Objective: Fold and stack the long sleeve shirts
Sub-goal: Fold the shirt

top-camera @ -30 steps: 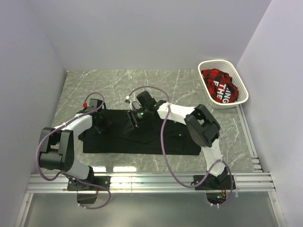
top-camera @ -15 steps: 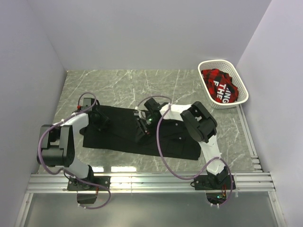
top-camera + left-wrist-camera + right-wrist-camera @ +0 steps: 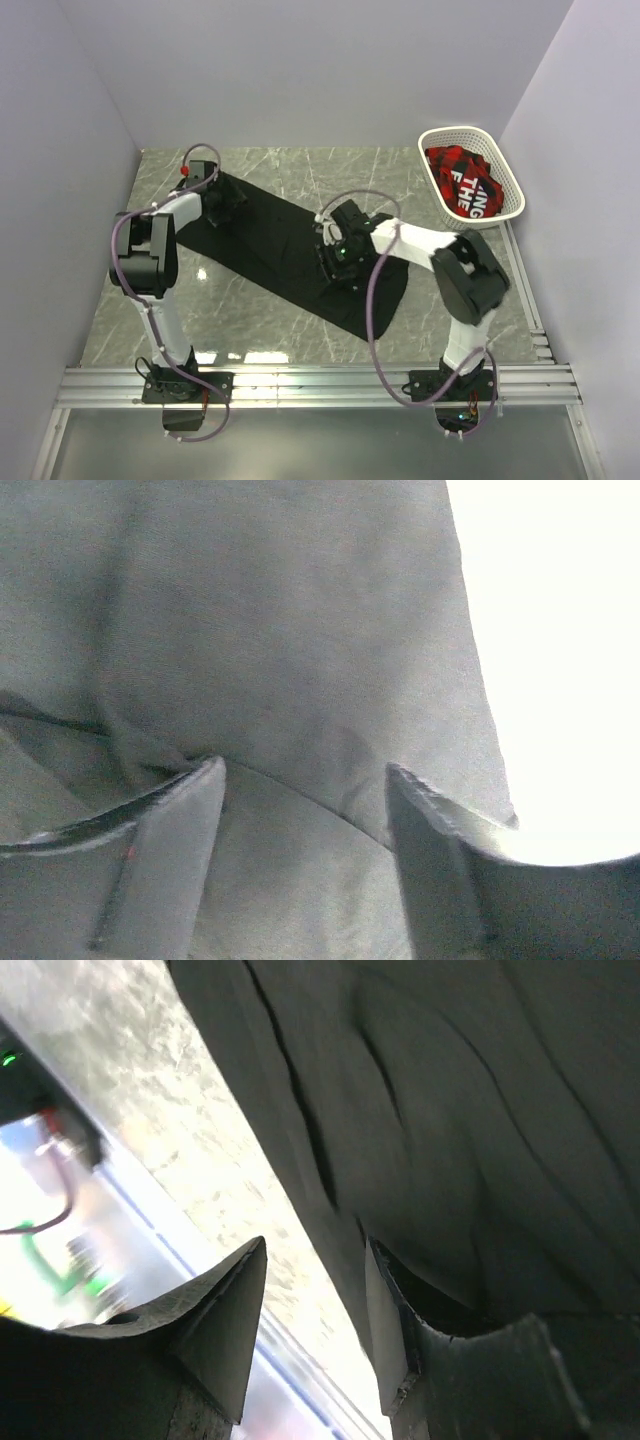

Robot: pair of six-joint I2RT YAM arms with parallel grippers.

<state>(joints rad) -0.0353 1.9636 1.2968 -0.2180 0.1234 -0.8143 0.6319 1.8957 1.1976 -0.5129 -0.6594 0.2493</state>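
Black soft fabric long sleeve shirt [image 3: 290,250] lies flattened as one long band on the grey marbled table [image 3: 300,170], running on a diagonal from the far left corner toward the near side, right of centre. My left end effector [image 3: 226,203] sits low at the far-left end of the band. Seen from that wrist, its two fingers [image 3: 170,830] stand spread, dark cloth fills the gap between them, and nothing is pinched. My right end effector [image 3: 335,262] is down on the shirt past the band's middle, toward its near-right end. Its wrist view shows the fingers [image 3: 215,1320] apart, with pale table visible in the gap and the creased edge of the shirt lying against the inner face of one finger. I cannot tell whether that contact amounts to a hold. At the far right edge of the table, well apart from the shirt, stands a white slatted plastic basket [image 3: 440,135] containing a red and black checked cloth [image 3: 452,160] with white lettering.
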